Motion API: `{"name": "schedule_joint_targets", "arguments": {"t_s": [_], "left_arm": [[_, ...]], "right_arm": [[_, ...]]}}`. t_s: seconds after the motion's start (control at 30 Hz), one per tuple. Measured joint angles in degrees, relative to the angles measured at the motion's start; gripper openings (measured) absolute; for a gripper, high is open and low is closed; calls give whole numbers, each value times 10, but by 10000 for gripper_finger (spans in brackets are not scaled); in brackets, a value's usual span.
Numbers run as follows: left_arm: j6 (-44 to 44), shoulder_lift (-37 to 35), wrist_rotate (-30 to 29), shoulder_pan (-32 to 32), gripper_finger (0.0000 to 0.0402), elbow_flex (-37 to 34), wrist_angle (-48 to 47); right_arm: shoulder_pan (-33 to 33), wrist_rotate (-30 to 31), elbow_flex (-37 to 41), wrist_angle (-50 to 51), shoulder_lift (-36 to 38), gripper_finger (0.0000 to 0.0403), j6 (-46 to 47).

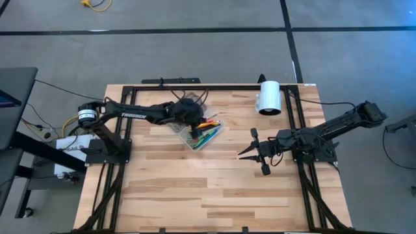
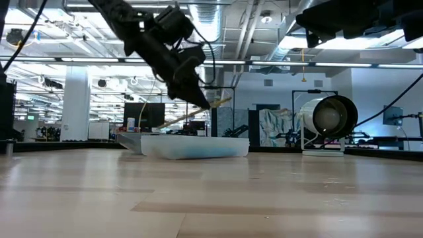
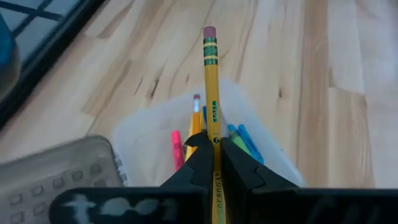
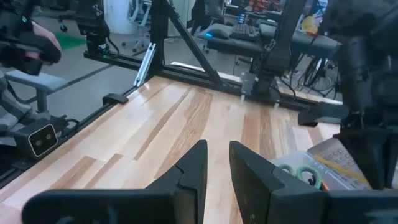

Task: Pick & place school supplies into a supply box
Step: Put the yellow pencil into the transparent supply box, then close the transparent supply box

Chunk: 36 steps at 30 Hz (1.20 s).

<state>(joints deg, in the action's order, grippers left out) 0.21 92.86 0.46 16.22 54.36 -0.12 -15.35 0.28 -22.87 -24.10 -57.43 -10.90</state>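
I see my left gripper (image 3: 213, 163) clamped on a yellow pencil (image 3: 211, 93), poised just above the supply box (image 1: 203, 135). My right gripper (image 1: 255, 153) waits well to the box's right, fingers parted and empty.

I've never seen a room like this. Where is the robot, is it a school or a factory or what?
Probably a robot lab or workshop. The wooden table sits in a black metal frame, and the room behind has bare ceiling pipes and more benches. The left gripper holds a yellow pencil over the supply box.

You have two arms, one supply box (image 1: 203, 135), one white cylinder (image 1: 268, 97), one yellow pencil (image 3: 212, 106) gripped, perhaps five more pens (image 3: 244, 140) inside.
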Motion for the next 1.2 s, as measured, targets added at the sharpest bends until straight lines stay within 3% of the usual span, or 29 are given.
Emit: {"name": "schedule_joint_targets", "arguments": {"t_s": [0.33,0.73,0.87,1.0,1.2], "left_arm": [[-14,0,52,18,9,-50,58],[-15,0,51,18,92,-50,61],[24,-5,50,18,111,-50,54],[61,-34,24,19,116,-50,8],[121,-93,-56,19,117,-50,-115]], "right_arm": [[0,0,0,-7,0,63,0],[0,0,0,-6,0,63,0],[0,0,0,-15,-2,63,0],[0,0,0,-86,-39,63,10],[1,0,0,-232,-156,63,1]]}}
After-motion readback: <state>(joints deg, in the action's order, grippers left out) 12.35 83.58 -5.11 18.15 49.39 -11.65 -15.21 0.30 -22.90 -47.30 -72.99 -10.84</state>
